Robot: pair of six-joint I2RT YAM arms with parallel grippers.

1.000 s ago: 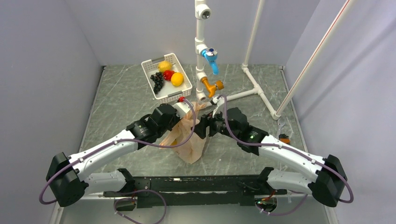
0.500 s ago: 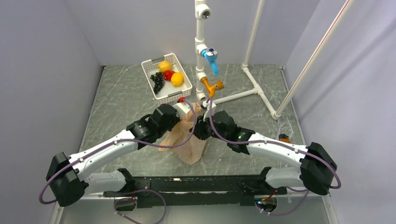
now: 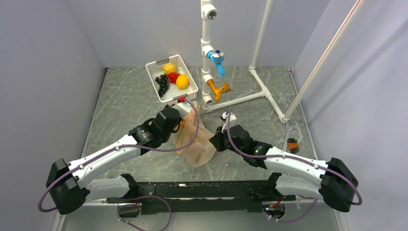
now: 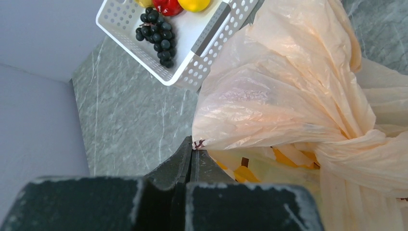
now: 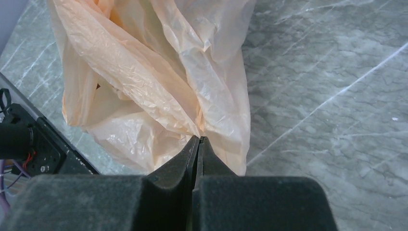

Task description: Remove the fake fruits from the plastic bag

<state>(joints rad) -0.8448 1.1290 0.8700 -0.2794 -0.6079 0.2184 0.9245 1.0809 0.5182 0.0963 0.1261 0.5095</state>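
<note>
Both sets of jaws are pinched fully shut on the thin film of the plastic bag [image 3: 195,147], the left gripper [image 4: 192,150] at its left side, the right gripper [image 5: 198,139] at its right edge. The bag is slumped on the table [image 3: 125,106] between them. Farther back, a red fruit [image 3: 173,77] is seen in the white basket [image 4: 134,53] with black grapes [image 4: 159,36] and yellow fruits [image 3: 182,82].

There is one plastic bag [image 3: 195,144] on the one table [image 3: 125,106]; what lies inside it cannot be counted. One white basket [image 3: 162,59] holds four pieces — one black grape bunch [image 3: 162,84], one red fruit [image 3: 173,77] and two yellow ones, the lemon [image 3: 169,68] and the orange fruit [image 3: 182,81]. One white pipe frame [image 3: 206,38] carries two valves — one blue valve [image 3: 217,60] and one orange valve [image 3: 219,89]. The arms are two, the left arm [image 3: 110,155] and the right arm [image 3: 293,162].
</note>
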